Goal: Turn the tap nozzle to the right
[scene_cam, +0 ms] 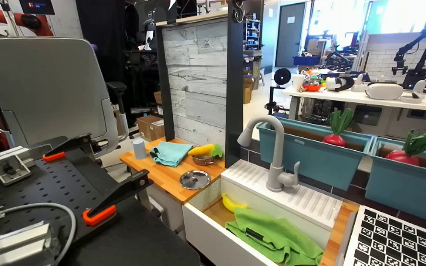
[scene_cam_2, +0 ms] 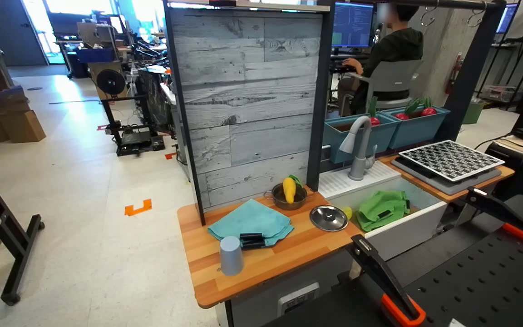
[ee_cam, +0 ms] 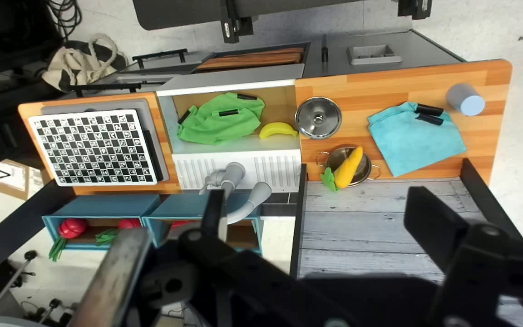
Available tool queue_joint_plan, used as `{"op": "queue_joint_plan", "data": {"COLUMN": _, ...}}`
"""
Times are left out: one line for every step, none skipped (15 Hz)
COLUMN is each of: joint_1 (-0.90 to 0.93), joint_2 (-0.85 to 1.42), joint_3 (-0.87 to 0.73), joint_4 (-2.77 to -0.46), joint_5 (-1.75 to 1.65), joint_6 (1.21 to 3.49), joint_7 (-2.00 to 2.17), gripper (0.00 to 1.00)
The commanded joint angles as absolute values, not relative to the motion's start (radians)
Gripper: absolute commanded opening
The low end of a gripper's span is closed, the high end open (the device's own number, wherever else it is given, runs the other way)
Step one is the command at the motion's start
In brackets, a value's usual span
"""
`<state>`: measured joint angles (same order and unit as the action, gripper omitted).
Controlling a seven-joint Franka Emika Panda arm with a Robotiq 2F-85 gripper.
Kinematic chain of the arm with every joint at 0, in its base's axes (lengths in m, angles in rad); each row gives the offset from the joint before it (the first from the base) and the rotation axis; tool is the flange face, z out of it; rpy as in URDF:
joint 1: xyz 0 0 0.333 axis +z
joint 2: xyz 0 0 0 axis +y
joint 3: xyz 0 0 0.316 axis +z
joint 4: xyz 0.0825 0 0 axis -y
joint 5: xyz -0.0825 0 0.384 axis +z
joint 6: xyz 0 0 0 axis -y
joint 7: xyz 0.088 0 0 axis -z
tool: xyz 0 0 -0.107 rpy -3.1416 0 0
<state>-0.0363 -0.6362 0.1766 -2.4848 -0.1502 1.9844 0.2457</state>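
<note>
Gripper poised, jaws wide apart, and here's the danger: too low a push could knock the lever instead of the tap nozzle!

Matt tap nozzle, probably plastic, glossy metal lid, smooth wooden countertop, green cloth

1. Both exterior views: background windows glare almost pure white.
2. In an exterior view, a black curtain sinks into deep shadow.
3. In an exterior view, a seated person's face is blurred.
4. Wrist view: counter evenly lit; gripper dark, soft-focused.
</note>
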Motion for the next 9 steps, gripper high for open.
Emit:
{"op": "queue_joint_plan", "data": {"joint_1": -0.044, "joint_2": -0.568, "joint_3": 0.16, "joint_4": -2.48, "joint_5": -0.176, "joint_6": 2.052, "joint_7": 0.27, "gripper": 1.0}}
{"op": "queue_joint_plan", "data": {"joint_1": -0.049, "joint_2": -0.544, "joint_3": 0.156, "joint_4": -2.483, "joint_5": -0.184, "joint_6": 2.082, "joint_7": 0.268, "gripper": 1.0}}
{"op": "queue_joint_plan", "data": {"joint_1": -0.051, "joint_2": -0.515, "joint_3": 0.15, "joint_4": -2.485, "joint_5": -0.187, "joint_6": 2.114, "joint_7": 0.263, "gripper": 1.0}}
{"op": "queue_joint_plan", "data": {"joint_1": -0.055, "joint_2": -0.478, "joint_3": 0.14, "joint_4": -2.486, "joint_5": -0.187, "joint_6": 2.153, "joint_7": 0.262, "gripper": 1.0}}
{"op": "queue_joint_plan", "data": {"joint_1": -0.061, "joint_2": -0.441, "joint_3": 0.134, "joint_4": -2.48, "joint_5": -0.185, "joint_6": 2.181, "joint_7": 0.265, "gripper": 1.0}}
{"op": "queue_joint_plan", "data": {"joint_1": -0.067, "joint_2": -0.398, "joint_3": 0.125, "joint_4": -2.472, "joint_5": -0.18, "joint_6": 2.215, "joint_7": 0.27, "gripper": 1.0}}
{"op": "queue_joint_plan", "data": {"joint_1": -0.075, "joint_2": -0.351, "joint_3": 0.115, "joint_4": -2.461, "joint_5": -0.179, "joint_6": 2.244, "joint_7": 0.272, "gripper": 1.0}}
{"op": "queue_joint_plan", "data": {"joint_1": -0.082, "joint_2": -0.301, "joint_3": 0.101, "joint_4": -2.45, "joint_5": -0.176, "joint_6": 2.28, "joint_7": 0.269, "gripper": 1.0}}
{"op": "queue_joint_plan", "data": {"joint_1": -0.088, "joint_2": -0.264, "joint_3": 0.089, "joint_4": -2.44, "joint_5": -0.176, "joint_6": 2.304, "joint_7": 0.265, "gripper": 1.0}}
